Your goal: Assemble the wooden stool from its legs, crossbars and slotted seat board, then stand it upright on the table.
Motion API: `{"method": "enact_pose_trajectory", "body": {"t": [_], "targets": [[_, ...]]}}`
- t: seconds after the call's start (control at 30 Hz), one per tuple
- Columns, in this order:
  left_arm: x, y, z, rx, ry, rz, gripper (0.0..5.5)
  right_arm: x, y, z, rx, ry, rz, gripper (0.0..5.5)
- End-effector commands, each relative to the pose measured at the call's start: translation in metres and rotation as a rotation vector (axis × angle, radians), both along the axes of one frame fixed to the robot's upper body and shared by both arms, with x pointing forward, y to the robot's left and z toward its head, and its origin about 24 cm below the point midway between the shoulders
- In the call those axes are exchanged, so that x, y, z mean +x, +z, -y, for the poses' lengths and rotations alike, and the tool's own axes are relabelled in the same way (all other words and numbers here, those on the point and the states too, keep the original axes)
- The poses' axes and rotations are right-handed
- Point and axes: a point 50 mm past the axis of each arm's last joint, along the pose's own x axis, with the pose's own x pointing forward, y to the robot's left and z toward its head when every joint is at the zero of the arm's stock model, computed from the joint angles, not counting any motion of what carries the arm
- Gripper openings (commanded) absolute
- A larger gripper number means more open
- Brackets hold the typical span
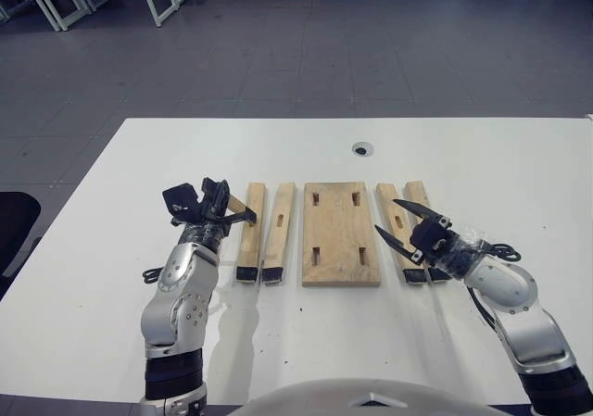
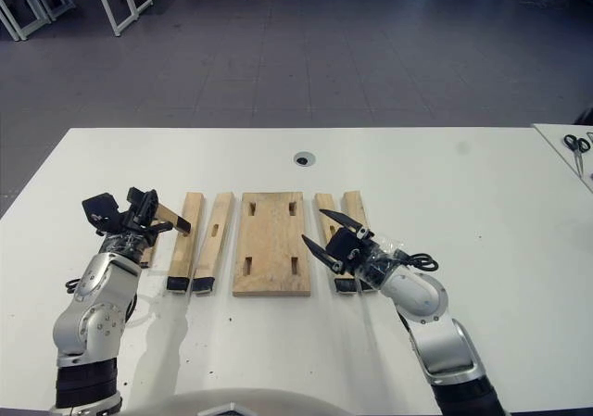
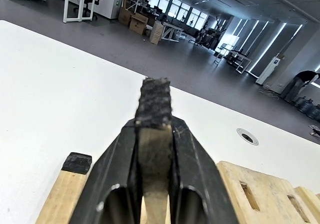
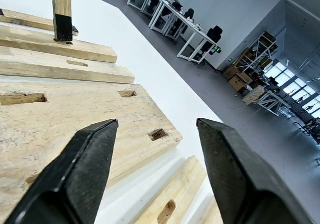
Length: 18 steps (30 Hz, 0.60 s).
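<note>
Left hand clenched on a crossbar, seat board lying to its right. Right hand released over the right legs, whose long axes run away from the robot.

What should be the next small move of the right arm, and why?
Probably lower the right end effector onto the inner bar beneath it and close. It hangs open just above that bar, right of the seat board, while the left end effector already grips a lifted bar.
</note>
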Motion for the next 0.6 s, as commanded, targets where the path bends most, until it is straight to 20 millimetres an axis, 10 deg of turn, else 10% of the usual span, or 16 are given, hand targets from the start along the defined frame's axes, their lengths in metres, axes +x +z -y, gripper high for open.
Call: {"method": "enact_pose_trajectory", "body": {"t": [0.03, 0.4, 0.6], "targets": [[-0.001, -0.006, 0.000, 0.006, 0.018, -0.011, 0.43, 0.000, -0.001, 0.000, -0.015, -0.002, -0.005, 2.90], [-0.001, -0.022, 0.013, 0.330, -0.074, -0.293, 0.43, 0.001, 0.000, -0.001, -0.017, -0.006, 0.011, 2.90], [-0.006, -0.037, 0.003, 0.233, 0.009, -0.397, 0.43, 0.003, 0.001, -0.003, -0.019, -0.004, 0.023, 2.90]]}}
